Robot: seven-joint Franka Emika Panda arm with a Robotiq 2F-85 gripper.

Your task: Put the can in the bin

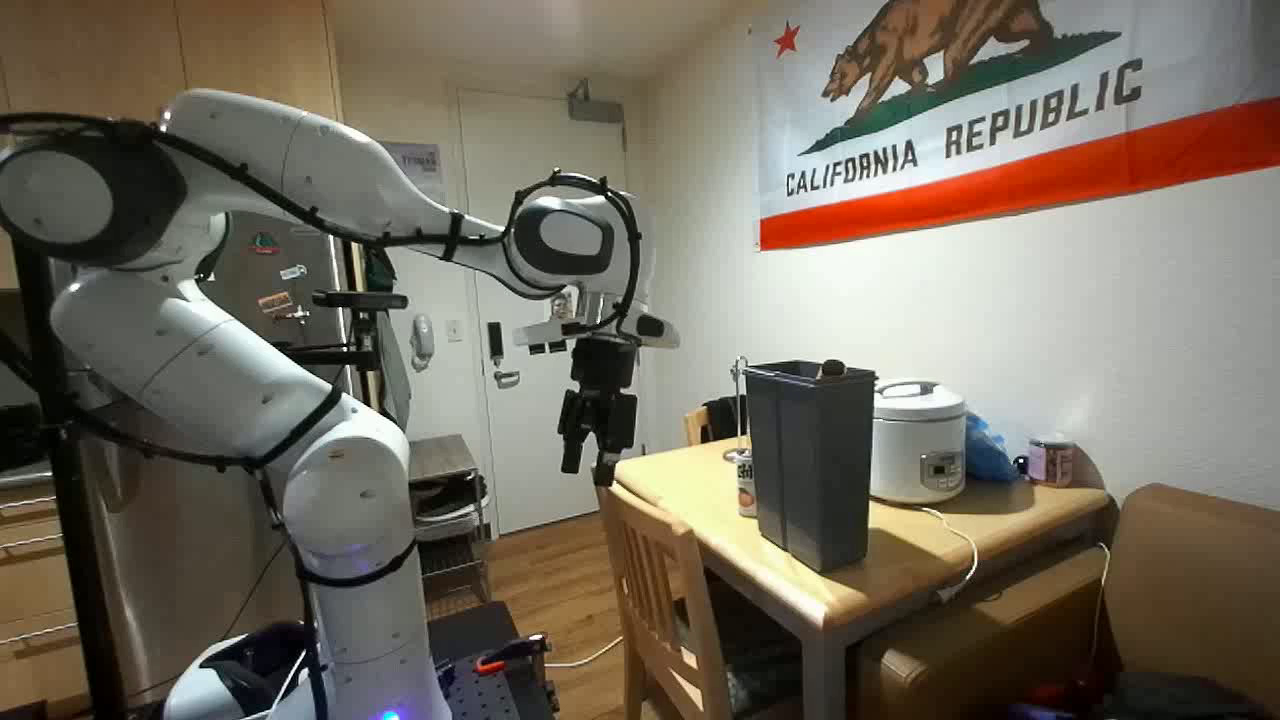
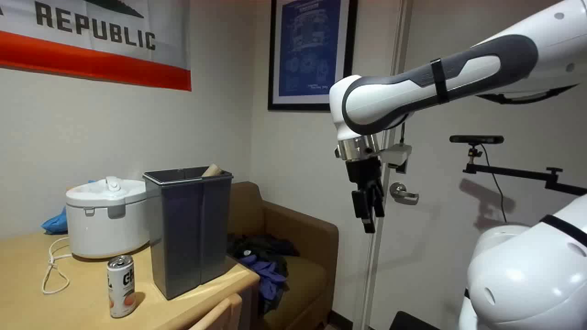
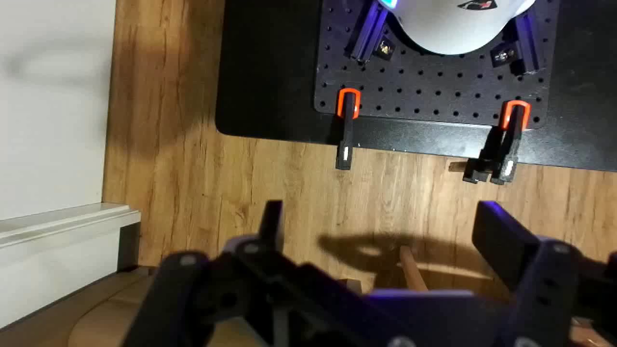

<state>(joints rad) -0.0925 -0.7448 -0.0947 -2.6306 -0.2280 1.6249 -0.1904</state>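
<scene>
A white can with dark lettering and orange fruit prints stands upright on the table, beside the bin; it shows whole in an exterior view (image 2: 122,291) and partly hidden behind the bin in an exterior view (image 1: 745,485). The tall dark grey-black bin (image 1: 812,460) stands upright at the table's corner, also in an exterior view (image 2: 190,233). My gripper (image 1: 588,467) points down in the air, apart from the can and the bin, off the table's edge. It also shows in an exterior view (image 2: 374,221). In the wrist view my gripper (image 3: 378,220) is open and empty above the floor.
A white rice cooker (image 1: 918,445) stands by the bin, its cord (image 2: 51,268) on the table (image 2: 78,302). A tan object (image 2: 212,170) sticks out of the bin's top. A wooden chair (image 1: 655,580) stands at the table. Orange-tipped clamps (image 3: 348,103) hold my base plate.
</scene>
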